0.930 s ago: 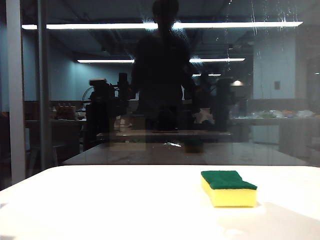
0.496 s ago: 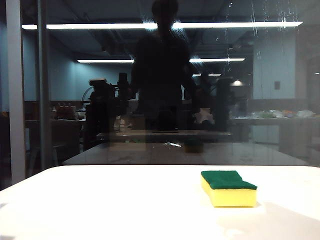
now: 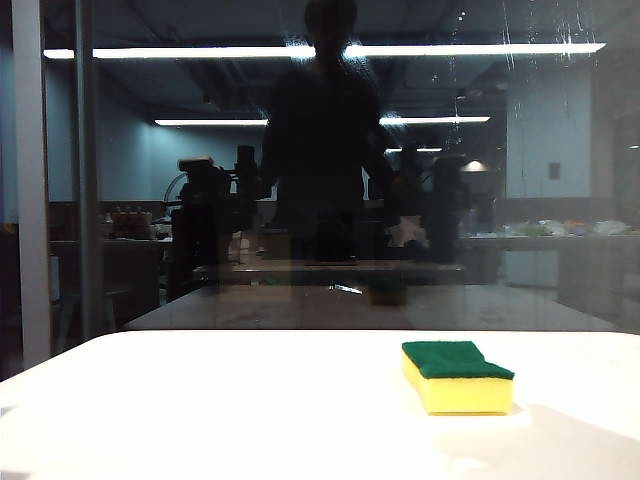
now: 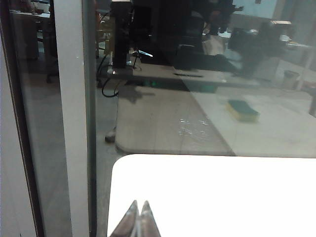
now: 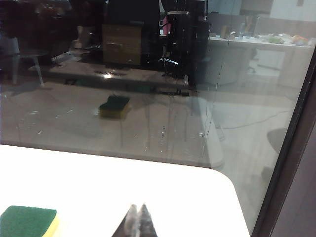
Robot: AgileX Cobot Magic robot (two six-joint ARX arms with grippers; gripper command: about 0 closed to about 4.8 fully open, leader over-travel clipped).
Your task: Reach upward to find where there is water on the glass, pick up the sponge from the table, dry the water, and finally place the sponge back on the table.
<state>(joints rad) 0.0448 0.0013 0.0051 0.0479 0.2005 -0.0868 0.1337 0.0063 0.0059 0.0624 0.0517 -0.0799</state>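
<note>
The left gripper [image 4: 138, 219] has its fingers pressed together, empty, well above the table [image 4: 207, 197] on the left, back from the glass [image 4: 163, 98]. The right gripper [image 5: 137, 222] is also closed and empty, on the right. The sponge [image 3: 457, 376] lies flat on the table's right part, green side up, not far from the right gripper. It looks light and soft; I would pinch its long yellow sides gently. Water [image 3: 520, 30] speckles the glass high on the right.

Yellow/green sponge [image 3: 457, 377], white table [image 3: 200, 400]
</note>
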